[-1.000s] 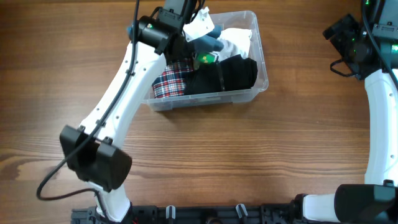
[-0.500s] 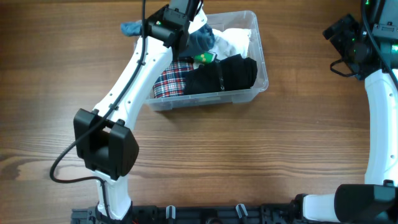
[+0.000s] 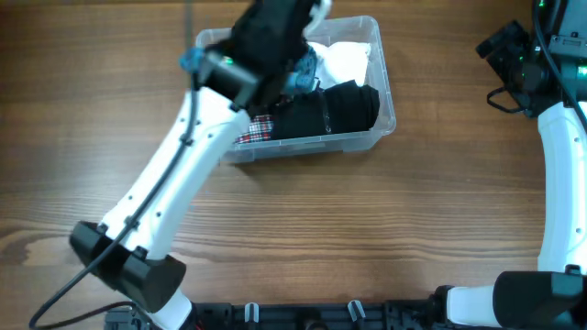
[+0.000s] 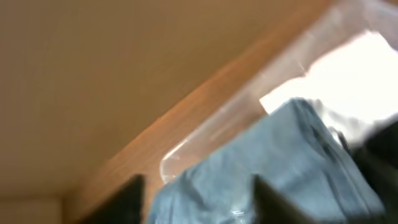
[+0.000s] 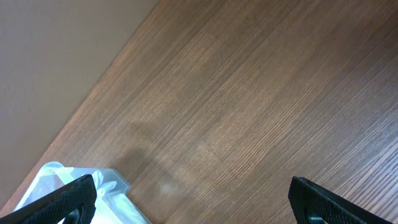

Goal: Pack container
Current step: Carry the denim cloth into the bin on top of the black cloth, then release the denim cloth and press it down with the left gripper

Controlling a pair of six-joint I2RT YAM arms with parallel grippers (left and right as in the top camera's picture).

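Note:
The container [image 3: 383, 103] is a clear plastic tub at the back of the table, its rim blurred in the left wrist view [image 4: 211, 134]. It holds a black garment [image 3: 335, 110], a white garment [image 3: 347, 60] and a plaid one [image 3: 260, 130]. My left gripper [image 3: 295, 66] hangs over the tub's back left part. In its own view the left gripper [image 4: 196, 202] is closing on a blue-grey garment [image 4: 280, 162], which also shows in the overhead view [image 3: 306, 70]. My right gripper [image 3: 507, 57] is open and empty at the far right, away from the tub.
The left arm [image 3: 183, 174] crosses the table from the front left up to the tub and hides its left part. The right wrist view shows bare wood and a corner of the tub [image 5: 102, 186]. The right arm [image 3: 555, 174] runs along the right edge.
The left arm has swung and risen over the tub, now covering more of its left side. The blue-grey garment has risen with the left gripper. The right arm has not moved.

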